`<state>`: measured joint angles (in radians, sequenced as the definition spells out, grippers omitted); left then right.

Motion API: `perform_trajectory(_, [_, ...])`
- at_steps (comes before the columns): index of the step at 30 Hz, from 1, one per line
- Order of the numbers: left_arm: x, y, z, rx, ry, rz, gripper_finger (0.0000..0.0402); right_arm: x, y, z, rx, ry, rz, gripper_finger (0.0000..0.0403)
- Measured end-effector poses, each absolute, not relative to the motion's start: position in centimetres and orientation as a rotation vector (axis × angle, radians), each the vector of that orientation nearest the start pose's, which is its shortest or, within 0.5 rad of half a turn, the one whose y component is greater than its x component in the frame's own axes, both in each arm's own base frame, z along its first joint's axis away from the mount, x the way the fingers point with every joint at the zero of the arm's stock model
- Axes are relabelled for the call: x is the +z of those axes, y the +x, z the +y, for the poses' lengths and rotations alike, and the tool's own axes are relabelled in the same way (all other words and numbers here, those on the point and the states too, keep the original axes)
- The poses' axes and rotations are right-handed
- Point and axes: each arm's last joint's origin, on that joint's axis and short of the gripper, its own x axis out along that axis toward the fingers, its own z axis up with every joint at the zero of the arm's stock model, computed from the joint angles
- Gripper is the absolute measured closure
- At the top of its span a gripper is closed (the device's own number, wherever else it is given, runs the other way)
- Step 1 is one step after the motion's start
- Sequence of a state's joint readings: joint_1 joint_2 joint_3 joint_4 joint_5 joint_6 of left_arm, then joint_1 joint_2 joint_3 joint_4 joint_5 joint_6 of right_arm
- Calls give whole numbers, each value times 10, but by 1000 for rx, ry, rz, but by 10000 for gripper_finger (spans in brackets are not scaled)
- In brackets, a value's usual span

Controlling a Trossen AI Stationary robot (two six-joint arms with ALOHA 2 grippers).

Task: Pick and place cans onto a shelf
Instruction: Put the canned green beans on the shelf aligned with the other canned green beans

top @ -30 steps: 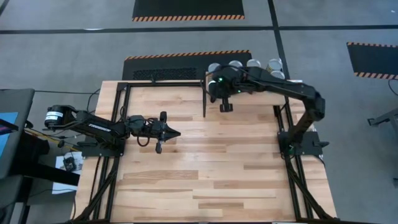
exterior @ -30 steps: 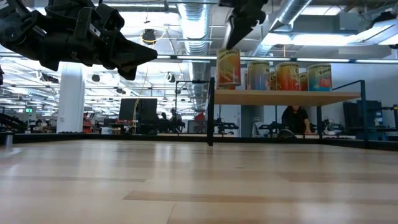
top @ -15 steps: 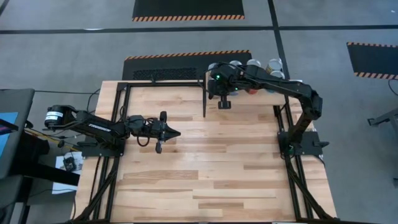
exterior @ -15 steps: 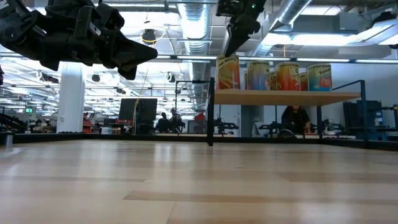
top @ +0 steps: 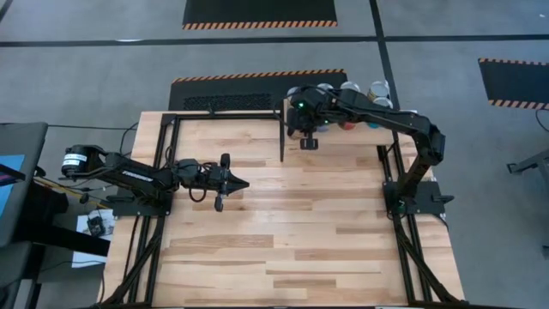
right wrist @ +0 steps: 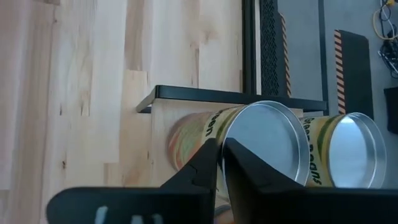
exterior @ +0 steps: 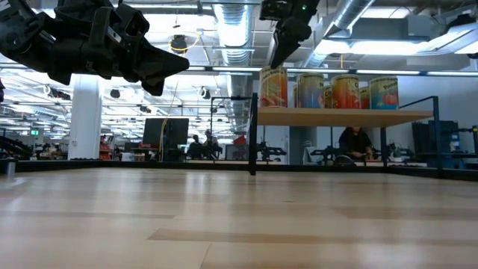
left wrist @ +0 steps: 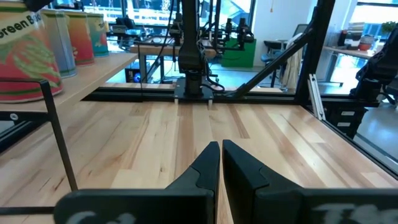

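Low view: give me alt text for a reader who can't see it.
Four cans stand in a row on the shelf, and the right hand hangs just above the leftmost can. The left hand hovers high over the bare table; a person shows behind the shelf.

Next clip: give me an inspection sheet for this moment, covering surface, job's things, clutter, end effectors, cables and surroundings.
Surface: plank table, bare in the middle.
Job's things: cans upright in a row on the shelf at the far edge.
Clutter: nothing seen.
End effectors: left end effector shut, empty, above the table's left side; right end effector just above the end can, fingers nearly together, gripping nothing.
Cables: wires by the left arm's base.
Surroundings: grey floor, striped mats; a person behind the shelf.
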<state>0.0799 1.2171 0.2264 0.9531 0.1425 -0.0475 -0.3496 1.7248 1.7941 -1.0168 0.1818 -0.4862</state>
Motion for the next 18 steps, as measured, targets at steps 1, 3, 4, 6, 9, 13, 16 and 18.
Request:
perform_trajectory(1, [176,209,13,-62,-52,39,393,363,333,-128,-250,-358,1052,347])
perform_trajectory(3, [176,209,13,-62,-52,39,393,363,333,-130,-260,-357,1052,342])
perform_trajectory(4, [176,209,13,-62,-52,39,393,363,333,-130,-263,-358,1052,340])
perform_trajectory(6, [176,209,13,-62,-52,39,393,363,333,-130,-277,-356,1054,337])
perform_trajectory(9, [176,209,13,-62,-52,39,393,364,332,-131,-292,-364,1060,336])
perform_trajectory(13, [176,209,13,-62,-53,39,393,364,332,-132,-301,-364,1059,336])
perform_trajectory(16, [176,209,13,-62,-53,39,393,364,332,-134,-320,-370,1057,336])
perform_trajectory(18, [175,209,13,-62,-52,39,393,366,333,-134,-344,-374,1037,336])
